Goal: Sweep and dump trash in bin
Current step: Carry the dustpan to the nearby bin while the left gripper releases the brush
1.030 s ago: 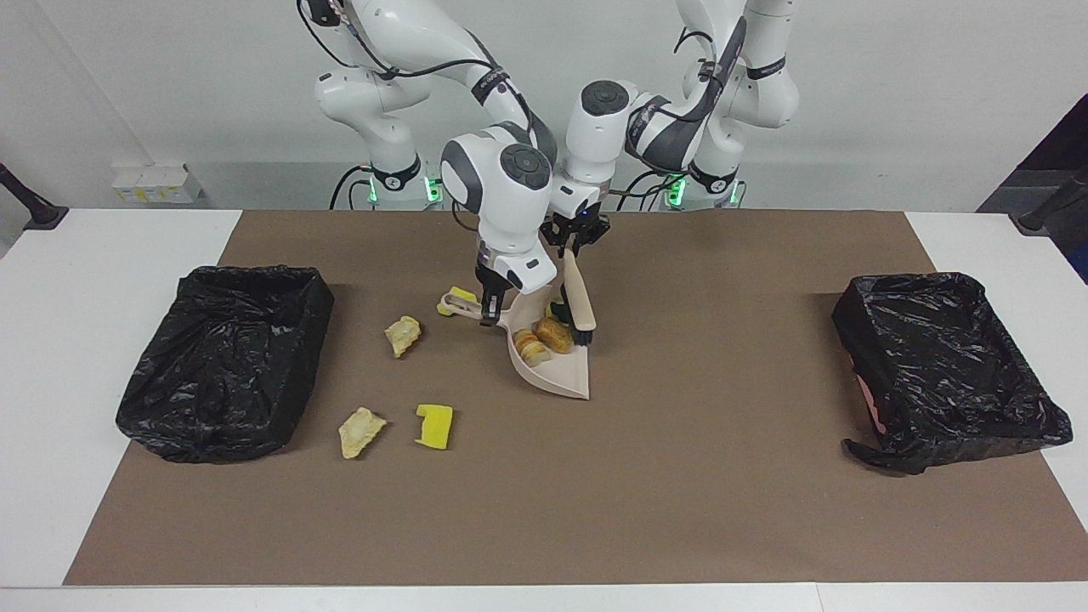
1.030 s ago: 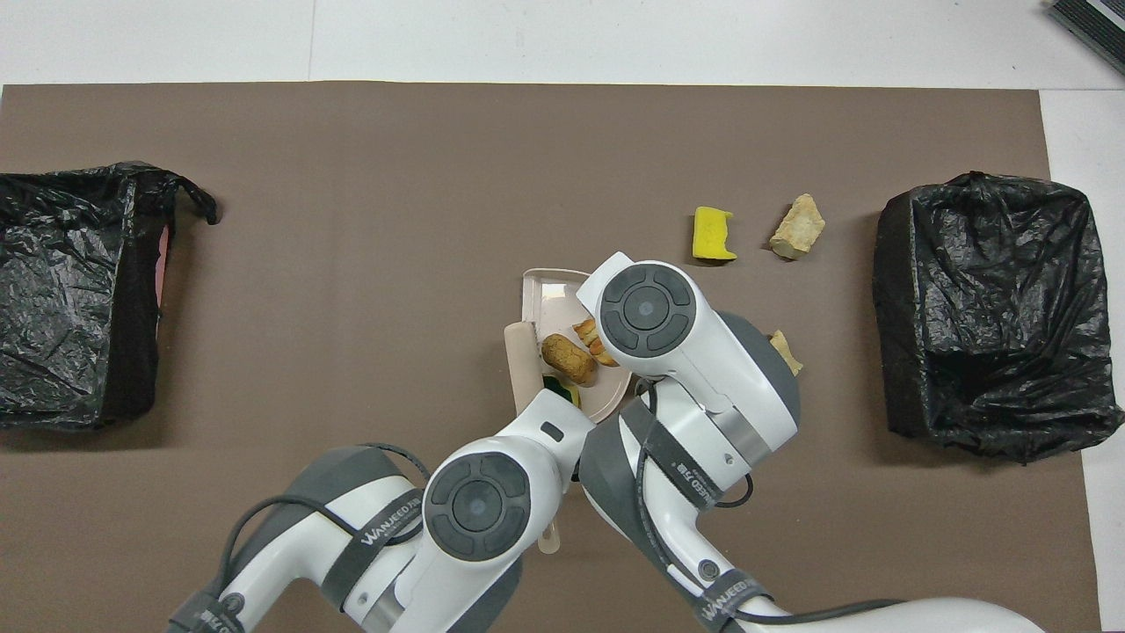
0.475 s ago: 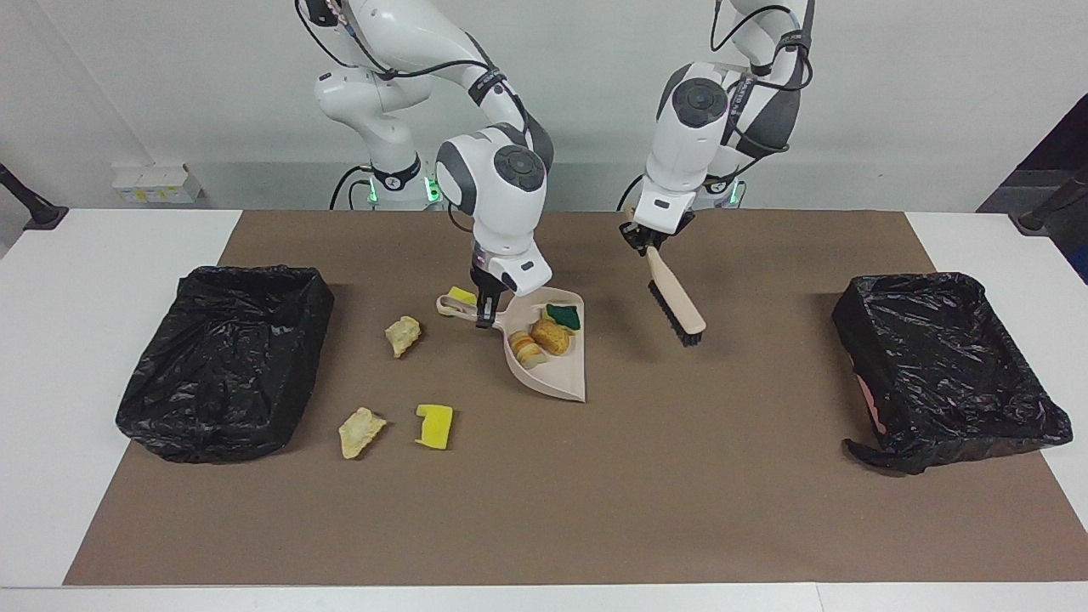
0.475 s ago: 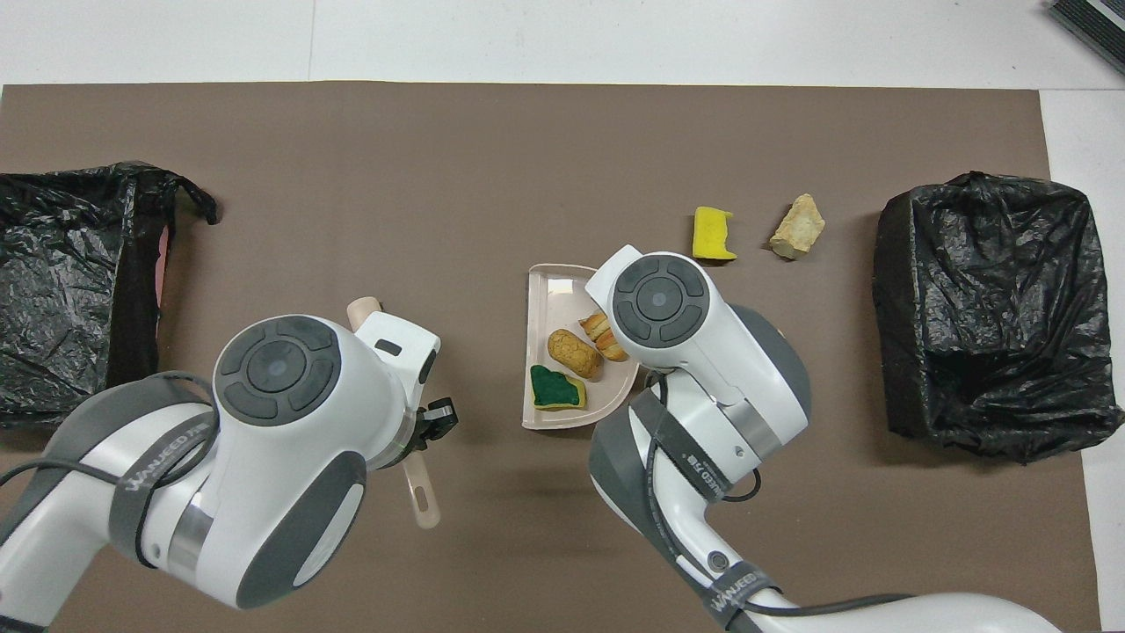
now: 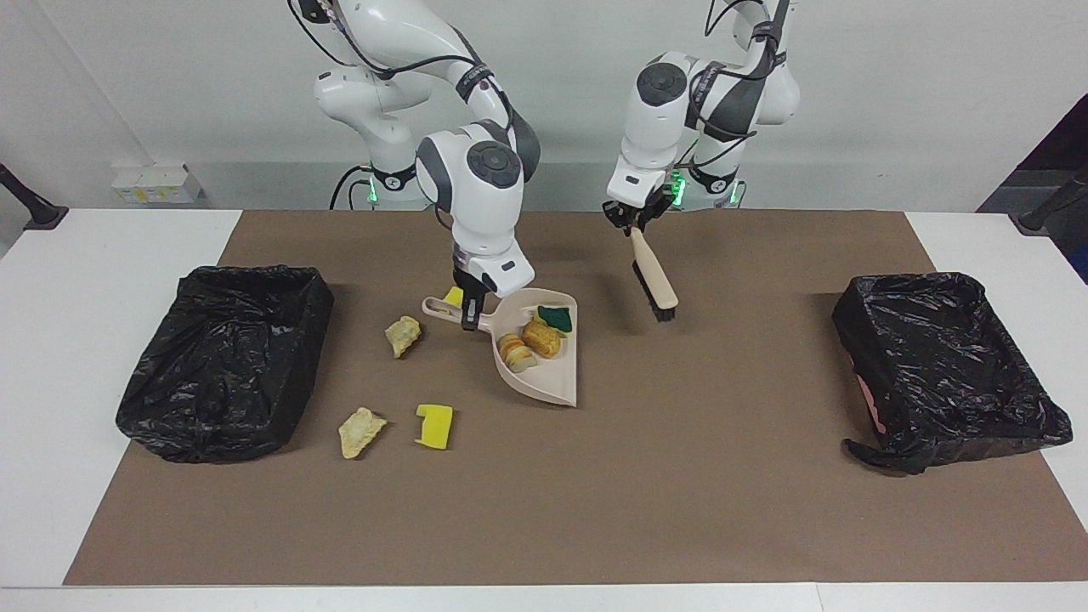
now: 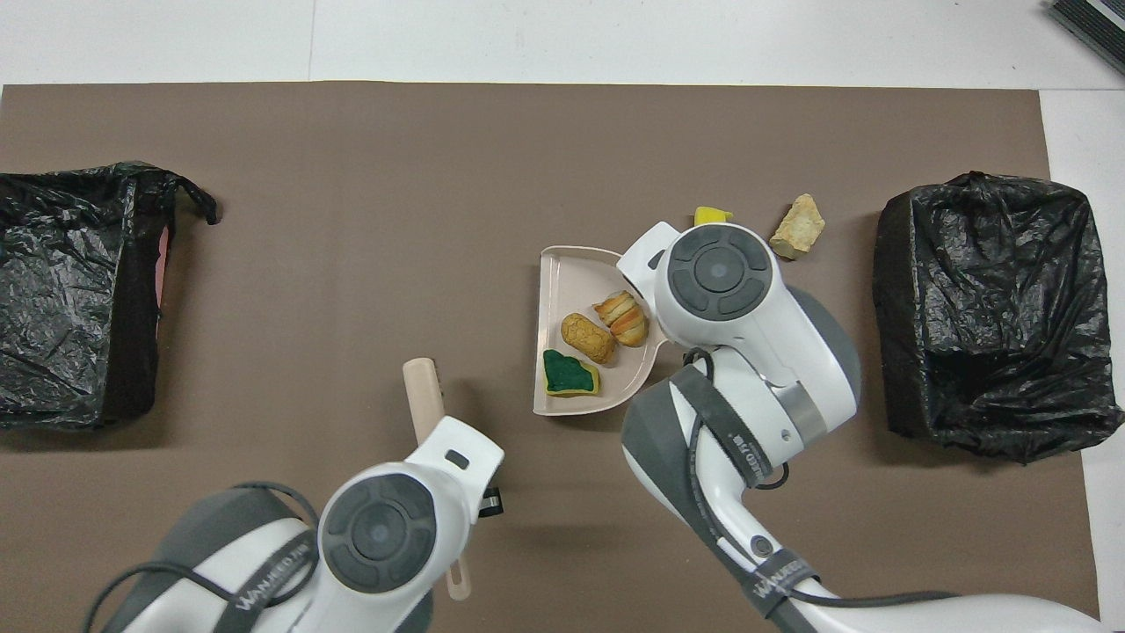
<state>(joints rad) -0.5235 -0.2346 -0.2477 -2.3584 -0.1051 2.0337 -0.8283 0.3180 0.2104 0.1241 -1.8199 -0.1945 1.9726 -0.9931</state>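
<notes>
Standing across the bench with twelve o'clock toward the robots, I'd say the job is not quite half done. The right gripper is clamped on the handle of the beige dustpan, which carries three pieces of the trash: a green sponge piece and two bread-like lumps. I can't tell whether the pan rests on the brown mat or hangs just above it. The left gripper is closed on the brush, held bristles-down at about two o'clock from the pan, clear of the scraps. Four pieces lie loose: a yellow piece just beside the pan's handle, a tan chunk at nine o'clock from the pan, and another tan chunk with a yellow sponge at about eight o'clock. Neither black-lined bin, the one at nine o'clock or the one at three, shows any scrap, so the sweeping remains unfinished and the dumping has not begun.
</notes>
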